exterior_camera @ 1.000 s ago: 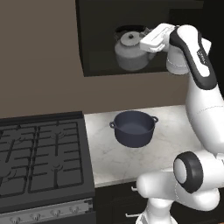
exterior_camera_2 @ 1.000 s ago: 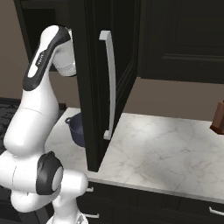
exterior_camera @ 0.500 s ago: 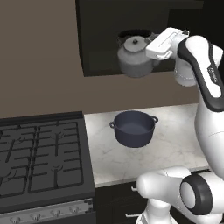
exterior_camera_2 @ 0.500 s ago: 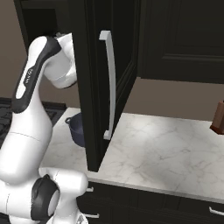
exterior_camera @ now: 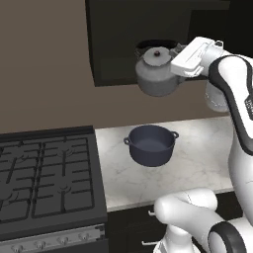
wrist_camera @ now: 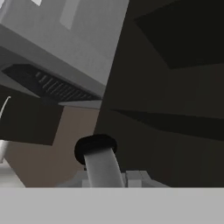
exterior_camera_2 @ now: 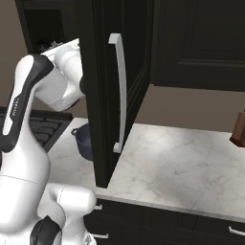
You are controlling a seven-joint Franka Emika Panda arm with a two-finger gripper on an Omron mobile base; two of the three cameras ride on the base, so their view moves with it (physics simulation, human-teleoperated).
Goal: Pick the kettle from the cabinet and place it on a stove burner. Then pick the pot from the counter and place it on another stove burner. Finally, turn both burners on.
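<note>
You have the kettle (exterior_camera: 157, 73) gripped by its handle in nearly closed fingers (exterior_camera: 174, 65), and it has come out past the cabinet (exterior_camera: 123, 44) front edge, hanging above the pot (exterior_camera: 150, 145) on the desk (exterior_camera: 197, 158); next, carry it leftward to a stove burner (exterior_camera: 44, 173).

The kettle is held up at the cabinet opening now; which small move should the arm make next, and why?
Probably carry the kettle a little further out of the cabinet and leftward toward the stove burners. The hand appears shut on its handle, the kettle hangs at the opening's lower edge, and the pot sits directly below, so lowering straight down would risk hitting it.
</note>
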